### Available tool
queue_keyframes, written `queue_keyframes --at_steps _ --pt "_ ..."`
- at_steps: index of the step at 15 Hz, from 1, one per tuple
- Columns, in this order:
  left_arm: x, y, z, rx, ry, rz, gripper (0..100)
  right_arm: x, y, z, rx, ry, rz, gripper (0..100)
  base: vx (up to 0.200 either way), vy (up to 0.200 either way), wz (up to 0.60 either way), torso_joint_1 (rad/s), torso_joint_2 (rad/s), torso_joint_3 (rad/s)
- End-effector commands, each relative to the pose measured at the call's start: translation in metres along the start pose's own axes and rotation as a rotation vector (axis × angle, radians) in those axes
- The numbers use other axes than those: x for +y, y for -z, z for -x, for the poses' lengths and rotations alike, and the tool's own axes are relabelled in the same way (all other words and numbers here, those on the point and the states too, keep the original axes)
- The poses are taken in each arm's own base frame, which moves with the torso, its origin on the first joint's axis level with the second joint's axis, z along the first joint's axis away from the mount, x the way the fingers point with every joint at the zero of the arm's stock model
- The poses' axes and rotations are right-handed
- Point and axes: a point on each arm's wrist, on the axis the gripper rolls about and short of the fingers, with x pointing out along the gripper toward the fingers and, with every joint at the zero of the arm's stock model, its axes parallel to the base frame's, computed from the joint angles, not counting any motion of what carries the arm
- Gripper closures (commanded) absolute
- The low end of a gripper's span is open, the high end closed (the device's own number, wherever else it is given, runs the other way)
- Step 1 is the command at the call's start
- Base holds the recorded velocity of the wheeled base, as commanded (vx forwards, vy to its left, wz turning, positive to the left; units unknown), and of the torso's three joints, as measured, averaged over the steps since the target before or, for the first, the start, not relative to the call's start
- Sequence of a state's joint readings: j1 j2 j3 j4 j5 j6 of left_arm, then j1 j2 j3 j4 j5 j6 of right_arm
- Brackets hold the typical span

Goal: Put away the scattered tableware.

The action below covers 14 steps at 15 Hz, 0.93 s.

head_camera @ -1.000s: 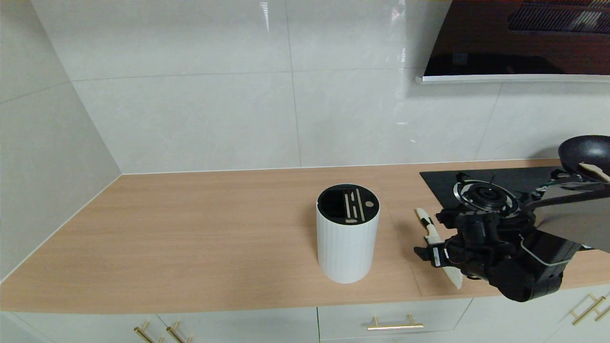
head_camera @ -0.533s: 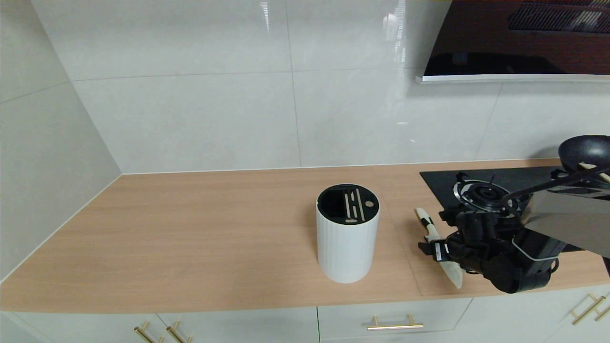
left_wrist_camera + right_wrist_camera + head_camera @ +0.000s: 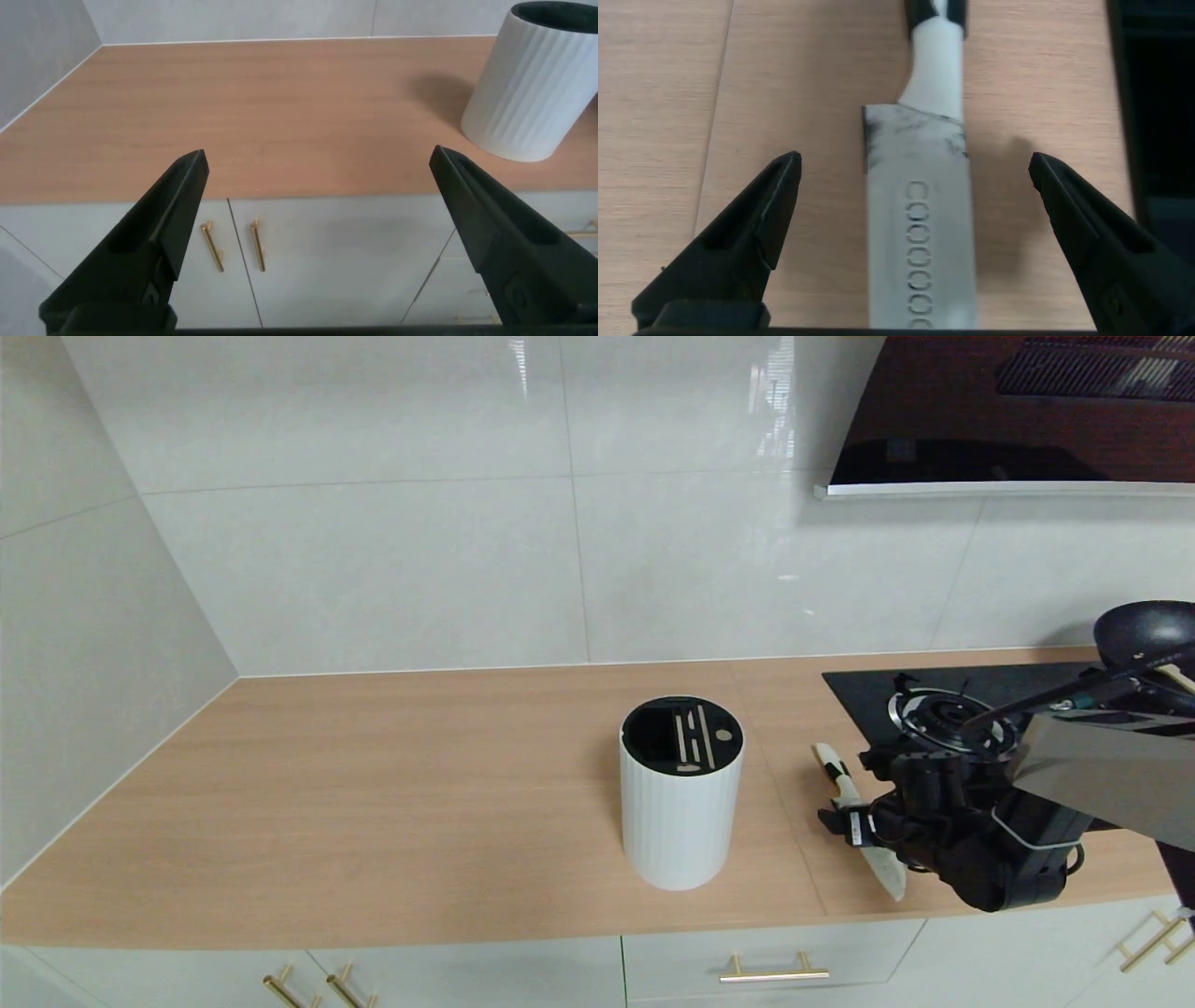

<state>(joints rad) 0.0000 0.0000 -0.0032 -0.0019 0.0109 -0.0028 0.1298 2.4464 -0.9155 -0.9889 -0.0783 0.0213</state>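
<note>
Off the counter's (image 3: pixel 280 112) front edge, the left gripper (image 3: pixel 318 243) hangs with fingers spread, empty. Broad bare wood lies left of one white holder (image 3: pixel 681 793). One knife (image 3: pixel 887 875) lies flat between holder and hob (image 3: pixel 859 691), near the front edge. The right gripper (image 3: pixel 915 243) straddles its blade, fingers wide apart. Versus one second ago: right wrist slightly shifted, knife unmoved.

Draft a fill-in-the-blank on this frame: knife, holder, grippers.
1. The right gripper straddles the knife at its ____.
2. That gripper is ____.
3. The white holder stands on the knife's ____ side.
4. The left gripper holds ____.
Missing: blade; open; left; nothing.
</note>
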Motion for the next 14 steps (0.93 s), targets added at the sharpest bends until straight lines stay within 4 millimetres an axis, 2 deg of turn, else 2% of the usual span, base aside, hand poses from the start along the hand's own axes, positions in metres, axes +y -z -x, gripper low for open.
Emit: queue_keyframes --at_steps 1,12,13,14 --pt "0.0 -0.0001 -0.0001 0.001 -0.001 0.0 0 -0.0002 0.0004 -0.0024 -0.002 0.002 -0.002 0 0.0 0.0 0.0 0.0 0.0 0.0" --pt "0.0 0.0 -0.0001 0.002 0.0 0.0 0 -0.0009 0.0049 -0.0121 0.001 0.01 -0.004 0 0.0 0.0 0.0 0.0 0.0 0.0" --pt "0.0 -0.0001 -0.0001 0.001 0.0 0.0 0 -0.0009 0.0049 -0.0121 0.001 0.01 -0.004 100 0.0 0.0 0.0 0.0 0.0 0.0" --pt "0.0 0.0 -0.0001 0.002 0.0 0.0 0 -0.0009 0.0049 -0.0121 0.001 0.01 -0.004 100 0.0 0.0 0.0 0.0 0.0 0.0"
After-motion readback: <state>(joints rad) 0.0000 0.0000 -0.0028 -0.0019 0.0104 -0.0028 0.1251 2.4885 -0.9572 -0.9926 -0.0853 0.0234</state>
